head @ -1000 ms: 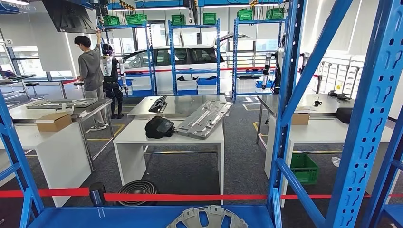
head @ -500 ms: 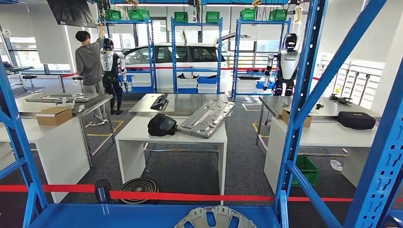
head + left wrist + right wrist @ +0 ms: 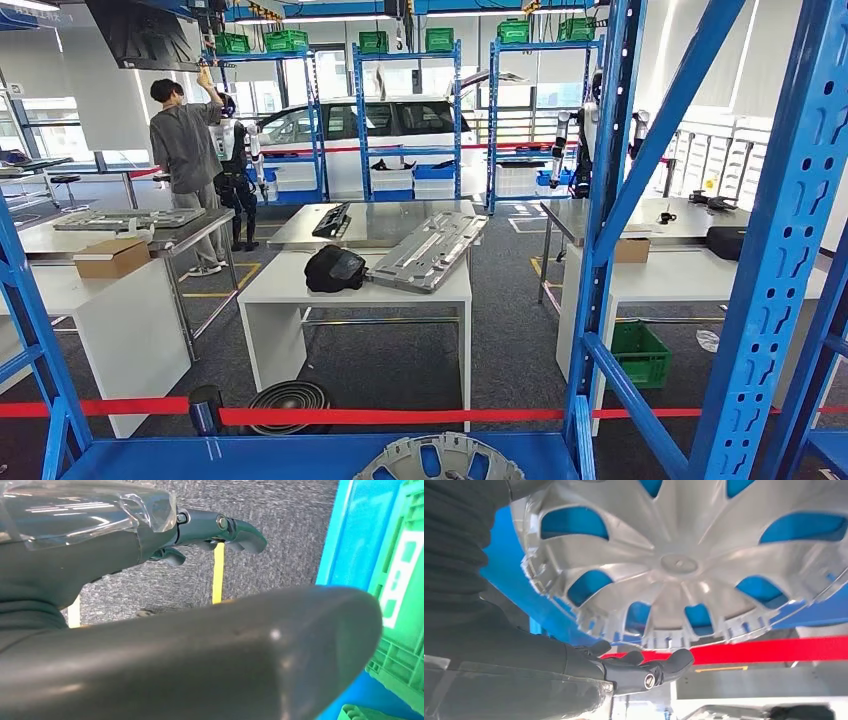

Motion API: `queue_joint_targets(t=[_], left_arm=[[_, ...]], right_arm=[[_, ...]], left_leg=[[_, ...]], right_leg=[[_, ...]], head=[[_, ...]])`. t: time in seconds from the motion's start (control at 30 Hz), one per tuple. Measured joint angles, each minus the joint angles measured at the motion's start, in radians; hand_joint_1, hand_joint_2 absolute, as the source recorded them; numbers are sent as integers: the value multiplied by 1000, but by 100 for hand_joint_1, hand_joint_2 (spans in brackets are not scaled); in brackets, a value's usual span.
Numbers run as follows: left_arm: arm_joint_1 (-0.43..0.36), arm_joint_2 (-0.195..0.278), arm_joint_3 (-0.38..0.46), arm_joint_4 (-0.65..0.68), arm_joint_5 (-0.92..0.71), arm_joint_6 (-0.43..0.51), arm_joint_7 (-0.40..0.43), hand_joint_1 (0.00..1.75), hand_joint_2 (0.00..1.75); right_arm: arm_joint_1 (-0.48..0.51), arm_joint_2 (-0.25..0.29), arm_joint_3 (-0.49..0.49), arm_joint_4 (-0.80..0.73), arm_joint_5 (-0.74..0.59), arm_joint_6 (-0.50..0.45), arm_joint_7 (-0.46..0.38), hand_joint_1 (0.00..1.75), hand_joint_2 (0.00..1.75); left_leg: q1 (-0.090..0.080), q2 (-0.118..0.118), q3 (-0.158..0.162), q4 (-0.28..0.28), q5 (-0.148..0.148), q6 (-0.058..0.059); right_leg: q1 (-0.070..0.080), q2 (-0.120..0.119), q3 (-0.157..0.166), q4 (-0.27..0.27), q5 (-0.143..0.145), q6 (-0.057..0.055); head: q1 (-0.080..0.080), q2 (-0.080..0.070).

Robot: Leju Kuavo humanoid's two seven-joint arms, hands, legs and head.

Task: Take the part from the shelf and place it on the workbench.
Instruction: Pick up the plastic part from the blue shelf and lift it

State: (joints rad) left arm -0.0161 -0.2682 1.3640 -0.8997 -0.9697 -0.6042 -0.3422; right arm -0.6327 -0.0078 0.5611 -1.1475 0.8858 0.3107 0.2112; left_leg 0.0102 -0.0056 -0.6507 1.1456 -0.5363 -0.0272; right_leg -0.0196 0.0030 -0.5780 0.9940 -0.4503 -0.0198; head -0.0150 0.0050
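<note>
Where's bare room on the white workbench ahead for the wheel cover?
The near-left part of the white workbench is bare, bordered by the black bag. The right side is crowded by the long metal panel. The wheel cover lies on the blue shelf.

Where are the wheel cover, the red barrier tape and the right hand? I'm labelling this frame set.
wheel cover (image 3: 679, 562): right wrist view, on its centre hub.
red barrier tape (image 3: 390, 415): head view, mid-span beyond the shelf.
right hand (image 3: 644, 667): right wrist view, on the dark fingers near the cover's rim.
</note>
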Motion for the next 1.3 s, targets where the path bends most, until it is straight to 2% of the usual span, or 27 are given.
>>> queue_joint_targets(t=[0.03, 0.07, 0.1, 0.13, 0.2, 0.27, 0.33, 0.4, 0.43, 0.47, 0.53, 0.57, 0.6, 0.63, 0.67, 0.7, 0.73, 0.8, 0.87, 0.93, 1.0, 1.07, 1.1, 1.13, 1.17, 1.23, 1.3], left_arm=[[-1, 1, 0, 3, -2, 2, -1, 0, 0], [-1, 1, 0, 6, -5, 4, -3, 0, 0], [0, 2, 1, 9, -6, 6, -4, 0, 0], [0, 2, 1, 11, -7, 7, -4, 0, 0], [-1, 5, 2, 12, -8, 7, -6, 0, 0], [-2, 9, 2, 13, -11, 6, -8, 0, 0], [-4, 11, 2, 16, -13, 6, -9, 0, 0], [-4, 12, 2, 18, -14, 6, -10, 0, 0], [-5, 13, 1, 20, -15, 7, -11, 0, 0], [-6, 14, -1, 24, -17, 9, -12, 0, 0], [-10, 19, -6, 35, -21, 14, -15, 0, 0], [-11, 22, -7, 43, -23, 18, -16, 0, 0], [-12, 27, -10, 53, -25, 22, -18, 0, 0], [-12, 31, -12, 64, -27, 27, -20, 0, 0], [-14, 37, -16, 77, -27, 33, -23, 0, 0], [-16, 43, -20, 92, -27, 41, -27, 0, 0], [-17, 50, -23, 105, -27, 46, -32, 0, 0], [-19, 64, -29, 131, -26, 56, -39, 0, 0], [-18, 75, -33, 149, -25, 61, -43, 0, 0], [-17, 82, -36, 161, -23, 63, -44, 0, 0], [-18, 87, -40, 170, -20, 64, -46, 0, 0], [-17, 90, -41, 176, -15, 63, -49, 0, 0], [-15, 90, -41, 177, -12, 62, -49, 0, 0], [-13, 89, -40, 177, -10, 60, -49, 0, 0], [-12, 89, -40, 177, -9, 57, -50, 0, 0], [-11, 89, -40, 173, -5, 49, -48, 0, 0], [-10, 85, -40, 160, -2, 37, -42, 0, 0]], right_arm=[[6, 3, -16, 0, 5, 0, -1, 0, 175], [13, 5, -31, 0, 10, -1, -2, 0, 175], [20, 7, -45, -1, 14, -2, -4, 0, 175], [27, 9, -56, -2, 18, -2, -7, 0, 175], [33, 13, -77, -8, 26, -2, -12, 0, 175], [34, 17, -93, -14, 31, 0, -16, 0, 175], [38, 18, -105, -16, 34, 2, -18, 0, 175], [43, 19, -113, -17, 37, 10, -19, 0, 175], [42, 19, -117, -17, 36, 20, -22, 0, 175], [42, 18, -121, -17, 31, 33, -26, 0, 175], [45, 17, -131, -14, 7, 64, -40, 0, 175], [48, 17, -137, -10, -21, 83, -51, 0, 175], [50, 16, -145, -4, -61, 101, -64, 0, 175], [52, 16, -156, 3, -115, 120, -81, 0, 175], [51, 16, -169, 11, -177, 138, -101, 0, 175], [48, 16, -182, 18, -241, 151, -123, 0, 175], [42, 14, -193, 24, -296, 161, -142, 0, 175], [29, 9, -202, 35, -378, 172, -170, 0, 175], [22, 1, -199, 41, -415, 180, -179, 0, 175], [18, -4, -196, 45, -427, 182, -179, 0, 175], [14, -6, -188, 46, -435, 181, -179, 0, 175], [13, -11, -170, 47, -437, 179, -175, 0, 175], [13, -15, -157, 47, -437, 178, -171, 0, 175], [13, -19, -142, 47, -436, 177, -165, 0, 175], [13, -22, -127, 47, -432, 174, -158, 0, 175], [13, -27, -94, 42, -399, 158, -140, 0, 175], [13, -34, -57, 32, -350, 136, -119, 0, 175]], left_leg=[[2, 1, -33, 71, -29, -4], [3, 2, -59, 124, -45, -6], [3, 3, -69, 141, -42, -6], [4, 4, -58, 116, -19, -5], [3, 4, 8, -21, 49, 0], [-1, 3, 66, -133, 84, 7], [-6, 1, 79, -155, 84, 15], [-3, 1, 81, -163, 91, 29], [-1, 2, 82, -168, 95, 36], [1, 3, 83, -172, 99, 42], [0, 3, 81, -173, 100, 47], [0, 3, 80, -173, 100, 47], [-1, 3, 80, -172, 100, 47], [-1, 2, 80, -171, 100, 47], [-1, 1, 80, -170, 100, 46], [-1, 0, 80, -168, 98, 44], [-2, -1, 79, -164, 96, 41], [-7, -1, 76, -157, 92, 31], [-8, -1, 74, -156, 92, 23], [-4, 0, 65, -144, 81, 14], [-1, 2, 26, -61, 31, 4], [2, 3, -39, 80, -29, -2], [2, 4, -63, 128, -41, -3], [2, 4, -71, 141, -35, -2], [2, 4, -58, 110, -10, 1], [-1, 4, 12, -31, 55, 12], [-6, 4, 64, -134, 85, 22]], right_leg=[[0, 0, 0, 0, 0, -2], [1, 0, 0, 0, 0, -2], [1, 0, 1, 0, -1, -2], [2, 1, 2, 0, -1, -2], [2, 4, 4, 0, -2, -1], [7, 6, 3, 1, -3, 4], [10, 7, 1, 0, -2, 13], [10, 6, -4, 6, -6, 22], [10, 6, -15, 26, -18, 24], [10, 6, -38, 71, -39, 22], [9, 5, -106, 212, -95, 16], [8, 5, -137, 276, -115, 17], [8, 5, -153, 306, -120, 21], [8, 5, -151, 297, -111, 28], [7, 5, -129, 250, -89, 36], [5, 3, -92, 174, -58, 44], [5, 2, -57, 104, -35, 46], [6, 2, -13, 17, -7, 37], [10, 3, -10, 11, -4, 22], [6, 3, -9, 9, -1, 12], [2, 3, -7, 7, 1, 3], [4, 3, -8, 8, 0, -2], [5, 3, -8, 8, 0, -2], [6, 3, -7, 8, 0, -2], [7, 4, -6, 8, -1, -2], [11, 5, -3, 8, -1, -2], [16, 5, -4, 8, -2, 0]], head=[[-1, 0], [-1, 0], [-1, 0], [-1, 0], [-1, 0], [-1, 0], [-1, 0], [0, 0], [1, 0], [2, 0], [4, 0], [4, 0], [4, 0], [4, 0], [5, 0], [5, 0], [5, 0], [4, 0], [2, 0], [2, 0], [0, 0], [-1, 0], [-1, 0], [-2, 0], [-2, 0], [-2, 0], [-2, 0]])
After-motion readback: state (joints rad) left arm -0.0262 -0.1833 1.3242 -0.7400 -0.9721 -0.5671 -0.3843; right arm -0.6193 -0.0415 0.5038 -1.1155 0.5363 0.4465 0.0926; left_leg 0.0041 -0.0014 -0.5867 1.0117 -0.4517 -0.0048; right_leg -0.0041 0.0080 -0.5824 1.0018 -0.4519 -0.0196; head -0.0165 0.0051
